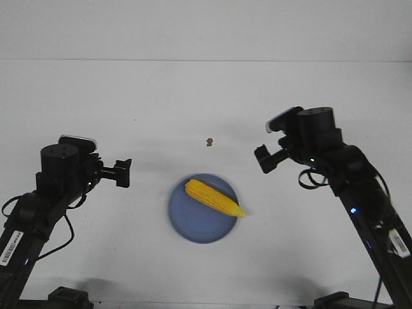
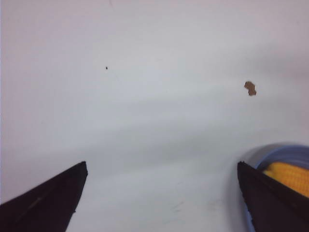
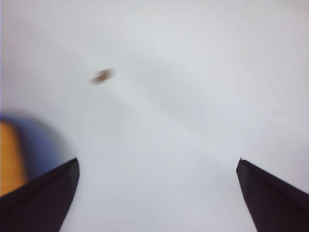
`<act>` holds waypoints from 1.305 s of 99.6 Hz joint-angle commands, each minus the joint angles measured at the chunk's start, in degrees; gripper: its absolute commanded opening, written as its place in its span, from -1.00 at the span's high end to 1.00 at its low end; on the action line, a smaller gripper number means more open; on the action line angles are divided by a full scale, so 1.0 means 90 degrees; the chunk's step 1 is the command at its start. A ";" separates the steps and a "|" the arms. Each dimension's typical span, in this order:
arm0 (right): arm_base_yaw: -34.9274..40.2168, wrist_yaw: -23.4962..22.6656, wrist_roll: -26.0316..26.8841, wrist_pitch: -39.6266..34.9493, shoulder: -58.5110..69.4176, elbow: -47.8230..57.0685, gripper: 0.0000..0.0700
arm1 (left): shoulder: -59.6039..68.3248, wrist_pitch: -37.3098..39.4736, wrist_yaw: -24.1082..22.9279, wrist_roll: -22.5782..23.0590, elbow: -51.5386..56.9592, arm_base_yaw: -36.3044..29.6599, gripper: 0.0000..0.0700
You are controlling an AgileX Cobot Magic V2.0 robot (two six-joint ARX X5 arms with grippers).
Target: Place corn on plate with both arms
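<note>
The yellow corn [image 1: 214, 198] lies slanted across the periwinkle-blue plate [image 1: 193, 222] at the table's front centre, its pointed tip reaching past the plate's right rim. My left gripper [image 1: 122, 173] hangs open and empty to the left of the plate. My right gripper [image 1: 265, 159] hangs open and empty above and to the right of it. In the left wrist view, the corn [image 2: 288, 177] and the plate's rim [image 2: 282, 151] show beside one finger. In the right wrist view, the corn [image 3: 9, 157] and plate [image 3: 41, 140] show blurred at the edge.
A tiny brown speck [image 1: 209, 141] lies on the white table behind the plate; it also shows in the left wrist view [image 2: 250, 88] and the right wrist view [image 3: 102, 76]. The table's far edge runs across the back.
</note>
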 commanded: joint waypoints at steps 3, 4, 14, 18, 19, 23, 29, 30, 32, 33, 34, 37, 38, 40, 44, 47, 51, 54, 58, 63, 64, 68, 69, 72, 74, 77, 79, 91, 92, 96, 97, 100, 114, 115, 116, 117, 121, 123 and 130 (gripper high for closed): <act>-0.0345 0.0238 0.0257 0.0238 -0.0668 -0.0386 -0.90 | -0.0007 0.0136 0.0010 -0.0017 0.0095 0.0000 -0.78; -0.0393 0.0260 0.0279 0.0282 -0.0760 -0.0457 -0.90 | -0.0012 0.0151 0.0007 -0.0017 0.0097 0.0000 -0.78; -0.0918 0.0418 0.0508 0.0806 -0.1778 -0.1324 -0.90 | -0.0083 0.0301 -0.0097 -0.0024 0.0095 0.0000 -0.78; -0.1115 0.0420 0.0593 0.1022 -0.2195 -0.1705 -0.90 | -0.0134 0.0347 -0.0151 -0.0019 0.0095 0.0000 -0.78; -0.1161 0.0418 0.0607 0.1081 -0.2300 -0.1802 -0.90 | -0.0146 0.0357 -0.0160 -0.0017 0.0095 0.0000 -0.78; -0.1331 0.0415 0.0639 0.1294 -0.2701 -0.2176 -0.90 | -0.0189 0.0393 -0.0158 -0.0012 0.0095 0.0000 -0.78; -0.1528 0.0415 0.0648 0.1574 -0.3264 -0.2710 -0.90 | -0.0277 0.0442 -0.0160 -0.0010 0.0083 0.0000 -0.78; -0.1554 0.0413 0.0651 0.1615 -0.3351 -0.2795 -0.90 | -0.0294 0.0457 -0.0158 -0.0010 0.0080 0.0000 -0.78; -0.1596 0.0413 0.0658 0.1685 -0.3529 -0.2963 -0.90 | -0.0325 0.0476 -0.0160 -0.0007 0.0068 0.0000 -0.78; -0.1613 0.0413 0.0665 0.1715 -0.3611 -0.3041 -0.90 | -0.0342 0.0491 -0.0160 -0.0007 0.0063 0.0000 -0.78; -0.1627 0.0413 0.0670 0.1749 -0.3701 -0.3126 -0.90 | -0.0359 0.0510 -0.0160 -0.0007 0.0053 0.0000 -0.78; -0.1651 0.0408 0.0714 0.1865 -0.3946 -0.3366 -0.89 | -0.0420 0.0578 -0.0158 -0.0010 0.0015 0.0000 -0.78; -0.1654 0.0410 0.0736 0.1902 -0.4024 -0.3446 -0.89 | -0.0442 0.0607 -0.0158 -0.0010 -0.0005 0.0000 -0.78; -0.1654 0.0410 0.0780 0.1967 -0.4172 -0.3597 -0.90 | -0.0488 0.0658 -0.0158 -0.0010 -0.0053 0.0000 -0.78; -0.1654 0.0403 0.0860 0.2093 -0.4469 -0.3910 -0.90 | -0.0602 0.0799 -0.0158 -0.0010 -0.0197 0.0000 -0.78; -0.1654 0.0393 0.0903 0.2176 -0.4677 -0.4141 -0.89 | -0.0709 0.0925 -0.0158 -0.0017 -0.0355 0.0000 -0.78; -0.1654 0.0391 0.0928 0.2312 -0.4945 -0.4449 -0.90 | -0.0874 0.1117 -0.0158 -0.0036 -0.0629 0.0000 -0.78; -0.1654 0.0391 0.0925 0.2392 -0.5144 -0.4675 -0.90 | -0.1020 0.1273 -0.0158 -0.0049 -0.0867 0.0000 -0.78; -0.1654 0.0389 0.0928 0.2501 -0.5404 -0.4959 -0.90 | -0.1239 0.1496 -0.0158 -0.0080 -0.1217 0.0000 -0.78; -0.1651 0.0369 0.0979 0.2776 -0.5705 -0.5268 -0.90 | -0.1545 0.1814 -0.0160 -0.0170 -0.1661 0.0000 -0.78; -0.1651 0.0364 0.0984 0.2824 -0.5765 -0.5314 -0.90 | -0.1608 0.1865 -0.0158 -0.0194 -0.1744 0.0000 -0.78; -0.1651 0.0367 0.0979 0.2890 -0.6003 -0.5394 -0.90 | -0.1868 0.2079 -0.0158 -0.0260 -0.2059 0.0000 -0.78; -0.1651 0.0367 0.0974 0.2892 -0.6062 -0.5399 -0.90 | -0.1933 0.2135 -0.0160 -0.0267 -0.2135 0.0000 -0.78; -0.1651 0.0372 0.0974 0.2900 -0.6217 -0.5401 -0.89 | -0.2093 0.2222 -0.0158 -0.0282 -0.2305 0.0000 -0.78; -0.1651 0.0374 0.0967 0.2914 -0.6302 -0.5401 -0.89 | -0.2220 0.2293 -0.0160 -0.0279 -0.2436 0.0000 -0.78; -0.1654 0.0374 0.0950 0.2917 -0.6392 -0.5401 -0.90 | -0.2409 0.2356 -0.0165 -0.0282 -0.2625 0.0000 -0.78; -0.1654 0.0379 0.0950 0.2914 -0.6438 -0.5401 -0.89 | -0.2506 0.2361 -0.0189 -0.0287 -0.2715 0.0000 -0.78; -0.1654 0.0556 0.0947 0.2866 -0.6547 -0.5401 -0.89 | -0.2895 0.2198 -0.0520 -0.0325 -0.2965 0.0000 -0.78; -0.1654 0.0559 0.0947 0.2866 -0.6547 -0.5401 -0.89 | -0.2914 0.2174 -0.0551 -0.0325 -0.2965 0.0000 -0.78; -0.1654 0.0556 0.0950 0.2866 -0.6547 -0.5401 -0.89 | -0.2985 0.2147 -0.0641 -0.0323 -0.2965 0.0000 -0.78; -0.1654 0.0556 0.0950 0.2868 -0.6547 -0.5401 -0.89 | -0.2999 0.2147 -0.0656 -0.0325 -0.2965 0.0000 -0.78; -0.1654 0.0556 0.0952 0.2875 -0.6547 -0.5401 -0.88 | -0.3043 0.2159 -0.0670 -0.0323 -0.2965 0.0000 -0.78; -0.1654 0.0622 0.0940 0.2914 -0.6547 -0.5401 0.13 | -0.3237 0.2154 -0.0668 -0.0325 -0.2965 0.0000 -0.08; -0.1654 0.0644 0.0935 0.2917 -0.6547 -0.5401 0.26 | -0.3249 0.2152 -0.0668 -0.0325 -0.2965 0.0000 0.04; -0.1654 0.0663 0.0925 0.2917 -0.6547 -0.5401 0.39 | -0.3264 0.2147 -0.0668 -0.0325 -0.2965 0.0000 0.18; -0.1654 0.0682 0.0923 0.2917 -0.6547 -0.5401 0.52 | -0.3271 0.2147 -0.0668 -0.0325 -0.2965 0.0000 0.25; -0.1654 0.0741 0.0923 0.2924 -0.6547 -0.5401 0.95 | -0.3327 0.2147 -0.0668 -0.0321 -0.2965 0.0000 0.91; -0.1654 0.0746 0.0923 0.2939 -0.6547 -0.5401 1.00 | -0.3351 0.2147 -0.0668 -0.0323 -0.2965 0.0000 1.00; -0.1654 0.0748 0.0925 0.3028 -0.6547 -0.5401 1.00 | -0.3417 0.2159 -0.0668 -0.0323 -0.2963 0.0000 0.98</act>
